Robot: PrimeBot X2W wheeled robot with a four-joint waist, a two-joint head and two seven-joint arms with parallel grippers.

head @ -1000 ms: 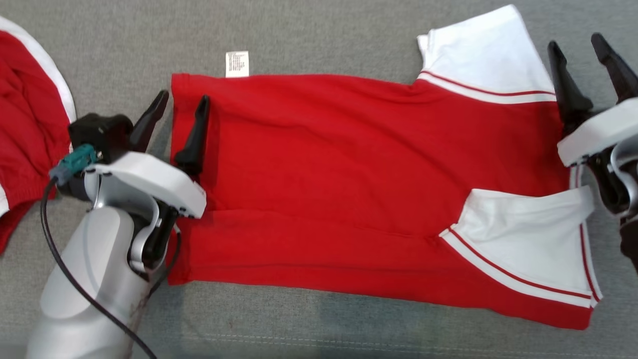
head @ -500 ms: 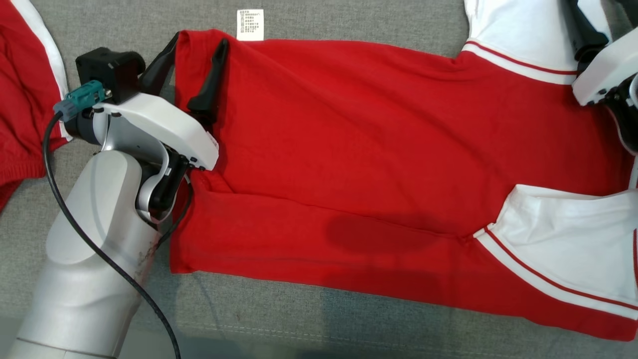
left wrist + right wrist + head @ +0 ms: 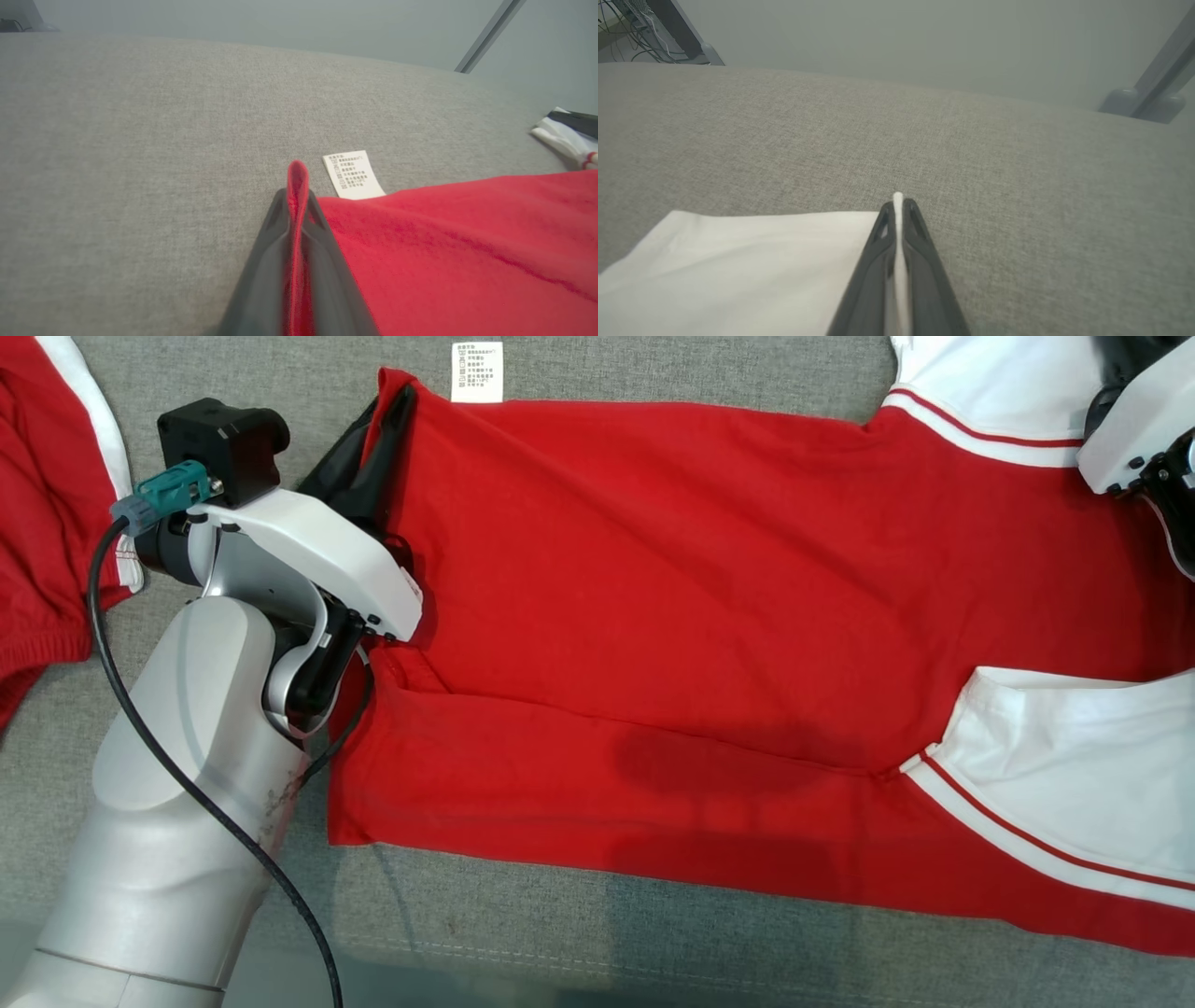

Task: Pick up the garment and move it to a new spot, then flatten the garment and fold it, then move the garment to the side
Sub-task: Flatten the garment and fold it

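The garment (image 3: 709, 579) is a red shirt with white sleeves, lying spread on the grey cushion, its lower part folded up over the body. My left gripper (image 3: 383, 406) is shut on the garment's far left hem corner; the left wrist view shows red cloth (image 3: 297, 196) pinched between the dark fingers (image 3: 266, 261). At the top right, my right gripper's white housing (image 3: 1130, 429) sits over the white sleeve (image 3: 990, 392). In the right wrist view my right gripper (image 3: 898, 205) is shut on the edge of the white sleeve (image 3: 747, 261).
A white care label (image 3: 477, 371) sticks out past the hem beside the left fingers. A second red-and-white garment (image 3: 47, 523) lies at the far left. The grey cushion (image 3: 653, 933) has bare room in front, and beyond the garment (image 3: 924, 140).
Both grippers went from open around the garment's edges to shut on them, the left on the hem corner, the right on the sleeve. The head camera shifted, so the whole picture moved.
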